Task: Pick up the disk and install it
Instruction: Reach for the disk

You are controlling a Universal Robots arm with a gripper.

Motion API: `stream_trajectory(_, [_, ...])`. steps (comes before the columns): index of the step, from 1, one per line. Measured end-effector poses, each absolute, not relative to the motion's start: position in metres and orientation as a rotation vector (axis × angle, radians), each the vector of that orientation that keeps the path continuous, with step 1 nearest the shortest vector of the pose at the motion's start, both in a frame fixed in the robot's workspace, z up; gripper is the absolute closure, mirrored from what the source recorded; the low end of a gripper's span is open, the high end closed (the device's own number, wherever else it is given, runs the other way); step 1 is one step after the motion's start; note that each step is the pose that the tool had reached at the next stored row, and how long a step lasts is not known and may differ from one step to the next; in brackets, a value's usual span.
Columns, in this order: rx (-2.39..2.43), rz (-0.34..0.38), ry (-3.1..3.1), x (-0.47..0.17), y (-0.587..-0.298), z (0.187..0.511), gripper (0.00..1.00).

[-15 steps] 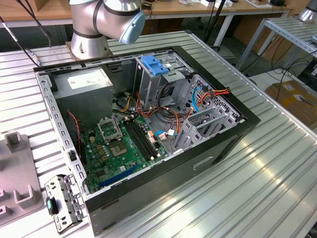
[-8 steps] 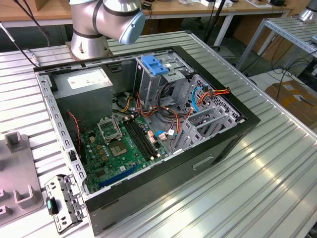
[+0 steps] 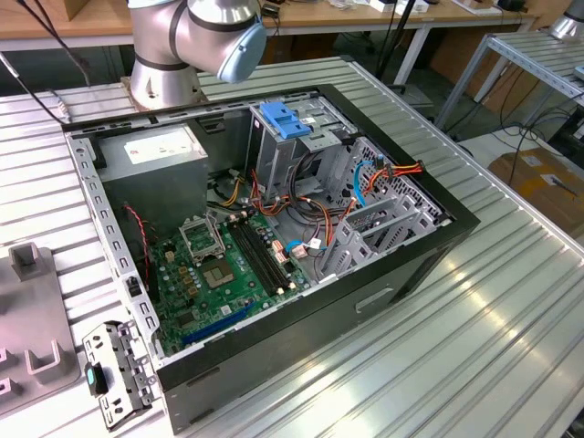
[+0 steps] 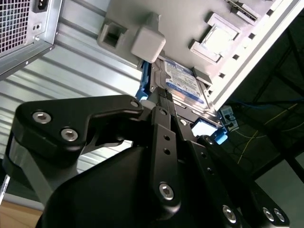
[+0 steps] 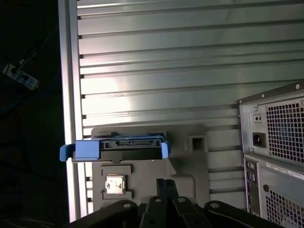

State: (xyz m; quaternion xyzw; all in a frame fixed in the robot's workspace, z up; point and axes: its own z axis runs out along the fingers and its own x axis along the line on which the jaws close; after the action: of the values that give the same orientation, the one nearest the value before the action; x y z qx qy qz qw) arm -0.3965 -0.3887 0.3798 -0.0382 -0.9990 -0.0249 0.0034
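The disk (image 4: pixel 186 84) has a white label with a blue band and sits in a blue carrier (image 5: pixel 85 150) on a grey fixture plate (image 5: pixel 183 164). In the first wrist view the disk (image 5: pixel 129 144) shows edge-on, with its connector slot facing the camera. My gripper (image 4: pixel 164 99) has black fingers that meet at their tips, shut, with nothing visibly between them. In the second wrist view the tips overlap the disk's near edge. In the first wrist view my gripper (image 5: pixel 165 183) is a short way off the disk, over the fixture plate.
The open computer case (image 3: pixel 429 242) lies on the ribbed metal table (image 3: pixel 511 319), with a motherboard (image 3: pixel 228 269), cables and a blue latch piece (image 3: pixel 285 120) on the drive cage. The case's rear, with mesh and a power socket (image 5: pixel 259 139), stands close to the fixture. The table edge (image 5: pixel 71 95) is just beyond the disk.
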Motion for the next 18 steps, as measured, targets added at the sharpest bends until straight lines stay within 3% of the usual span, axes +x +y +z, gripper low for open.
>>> stream_trajectory(18, [-0.089, -0.084, -3.126, -0.463, -0.372, 0.374, 0.89])
